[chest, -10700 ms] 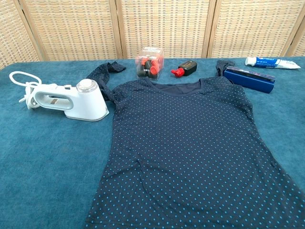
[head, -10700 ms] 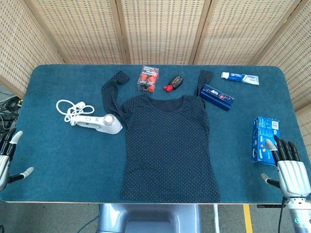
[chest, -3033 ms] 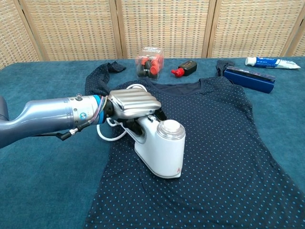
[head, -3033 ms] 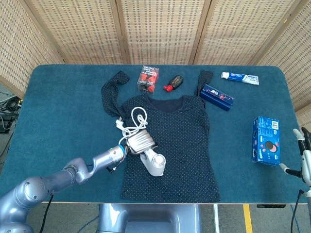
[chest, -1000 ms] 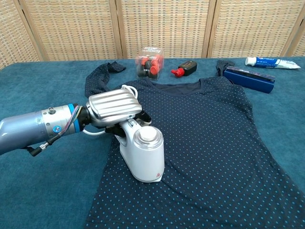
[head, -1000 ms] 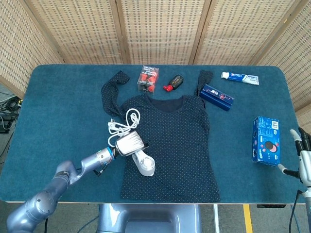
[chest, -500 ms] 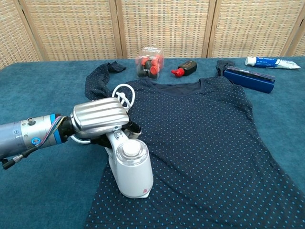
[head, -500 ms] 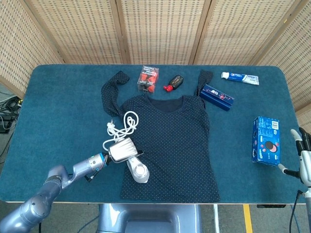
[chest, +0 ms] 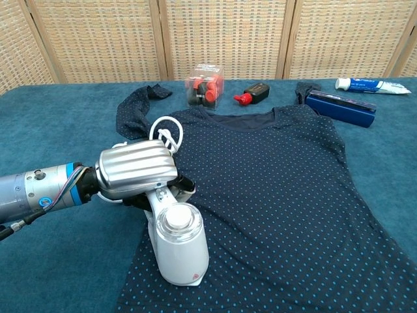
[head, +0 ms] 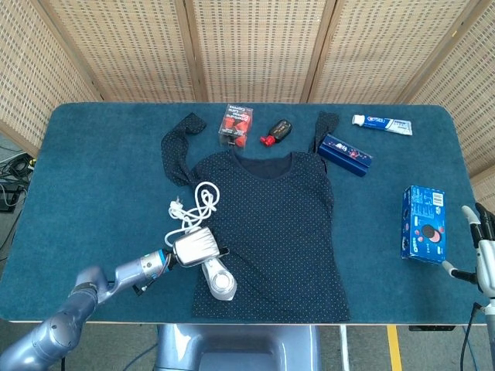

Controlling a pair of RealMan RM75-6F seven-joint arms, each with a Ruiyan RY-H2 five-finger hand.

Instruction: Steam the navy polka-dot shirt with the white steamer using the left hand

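Teal carpet-like cloth covers the long worktop (head: 93,162), giving a soft, flat bed on which the garment can be spread for steaming. The navy polka-dot long-sleeved shirt (head: 274,232) lies face up at the middle, collar toward the far edge and hem toward the near edge, both sleeves folded back toward the far side so the body panel is open to the tool. The robot's silver left hand (chest: 137,171) reaches in from the near left and grips the handle of the white handheld steamer (chest: 177,251), knuckles upward, so the nozzle end points down onto the shirt's near-left area by the hem; it seems to touch the cloth, though contact is hard to confirm. The steamer's white coiled cord (head: 195,202) trails behind the hand across the shirt's left edge, slack enough not to drag.

The right hand (head: 484,251) waits at the near-right corner, off the work, fingers apart and holding nothing, just beyond a blue printed carton (head: 425,224).

Along the far edge, apart from the shirt's body, sit a dark blue long box (head: 346,154), a white toothpaste tube (head: 382,124), a clear box of red items (head: 237,124) and a small black-and-red bottle (head: 275,133).
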